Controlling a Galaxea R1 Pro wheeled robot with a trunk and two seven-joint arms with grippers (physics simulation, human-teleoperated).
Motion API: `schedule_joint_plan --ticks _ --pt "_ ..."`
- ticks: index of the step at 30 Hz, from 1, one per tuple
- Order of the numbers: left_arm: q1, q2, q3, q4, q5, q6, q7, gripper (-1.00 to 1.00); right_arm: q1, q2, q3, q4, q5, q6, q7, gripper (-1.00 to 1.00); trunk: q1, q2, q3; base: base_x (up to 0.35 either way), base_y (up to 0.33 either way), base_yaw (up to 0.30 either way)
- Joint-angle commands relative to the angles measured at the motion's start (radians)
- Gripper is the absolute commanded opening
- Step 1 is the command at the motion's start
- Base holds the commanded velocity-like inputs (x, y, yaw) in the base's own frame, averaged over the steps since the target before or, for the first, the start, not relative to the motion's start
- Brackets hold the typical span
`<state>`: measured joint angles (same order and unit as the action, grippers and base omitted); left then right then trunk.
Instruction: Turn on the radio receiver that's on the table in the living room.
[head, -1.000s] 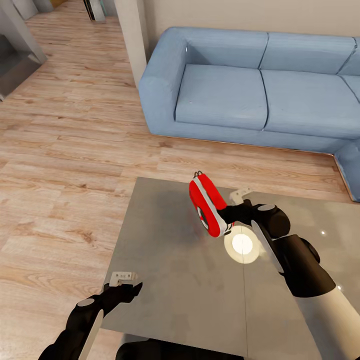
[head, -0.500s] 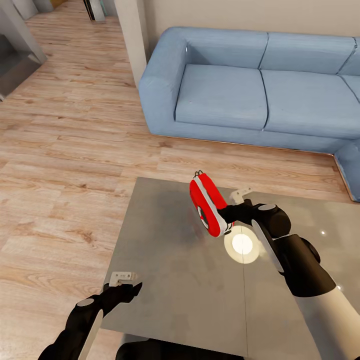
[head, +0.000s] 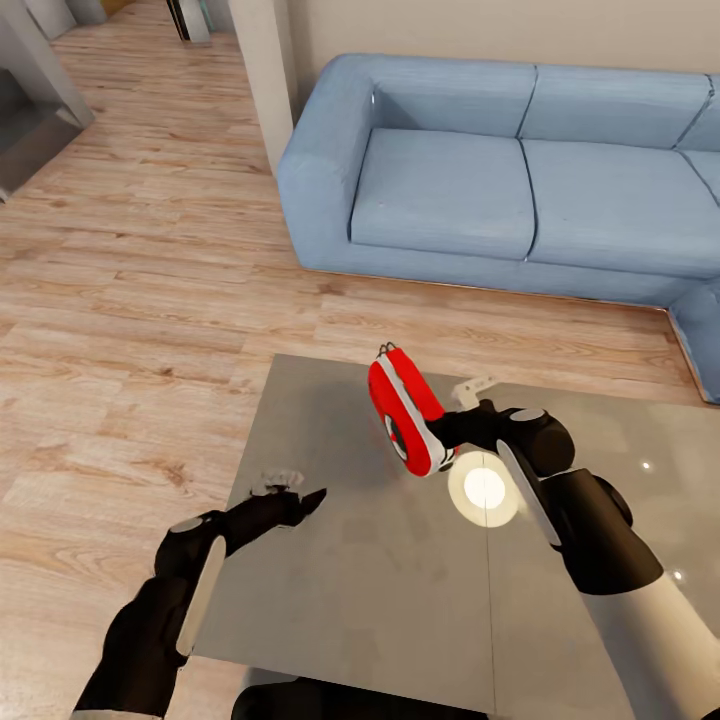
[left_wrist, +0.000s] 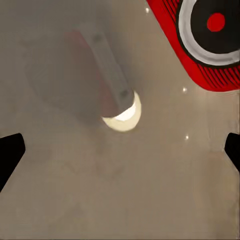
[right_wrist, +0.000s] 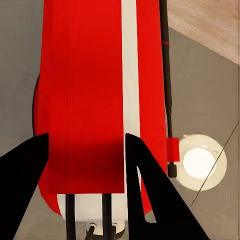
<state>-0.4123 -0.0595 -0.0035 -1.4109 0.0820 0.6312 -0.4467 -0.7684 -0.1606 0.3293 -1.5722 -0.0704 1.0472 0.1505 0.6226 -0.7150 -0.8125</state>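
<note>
The radio receiver (head: 405, 418) is off the counter (head: 340, 580), held up on edge above its glossy grey-brown top by the right end effector (head: 440, 432), which is clenched on the radio's lower end. In the right wrist view the two dark fingers (right_wrist: 22, 175) straddle the red body (right_wrist: 85, 95), with the white band running up its edge. The face with the round dial (left_wrist: 215, 27) points toward the robot's left side; in the left wrist view that dial appears as a dark disc with a white ring and a red centre.

The left end effector (head: 290, 498) hovers over the counter, well apart from the radio, its fingers spread and holding nothing; both tips (left_wrist: 10, 150) sit at the edges of its own camera picture with bare reflective counter between them. A round ceiling light (head: 485, 488) reflects in the top just beside the right wrist.

Judging by this layout, the step in hand is presenting the radio so the free arm can reach its control. The next move seems to call for the left end effector to close the gap toward the dial face and press or nudge the switch while the right grip stays firm, so the radio does not twist or slip. Beyond the counter lie the light plank floor (head: 130, 300) and the blue sofa (head: 480, 170) of the living room.
</note>
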Motion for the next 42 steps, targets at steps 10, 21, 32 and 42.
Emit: schedule_joint_plan --ticks 10,21,32,42 --pt "-0.077 -0.032 0.0 -0.022 0.031 0.046 -0.058 1.0 0.0 -0.011 -0.003 0.0 0.001 0.0 0.003 -1.0 0.0 0.0 0.0 0.0 0.0 0.0" --pt "-0.1 -0.033 0.0 -0.027 0.068 0.09 -0.114 1.0 0.0 -0.013 -0.003 0.0 0.001 0.0 0.003 -1.0 0.0 0.0 0.0 0.0 0.0 0.0" --pt "-0.1 -0.034 0.0 -0.028 0.08 0.091 -0.116 -1.0 0.0 -0.011 0.001 0.0 0.001 0.0 0.003 -1.0 0.0 0.0 0.0 0.0 0.0 0.0" --pt "-0.1 -0.033 -0.001 -0.029 0.15 0.088 -0.162 -1.0 0.0 -0.011 0.0 0.0 0.001 0.0 0.003 -1.0 0.0 0.0 0.0 0.0 0.0 0.0"
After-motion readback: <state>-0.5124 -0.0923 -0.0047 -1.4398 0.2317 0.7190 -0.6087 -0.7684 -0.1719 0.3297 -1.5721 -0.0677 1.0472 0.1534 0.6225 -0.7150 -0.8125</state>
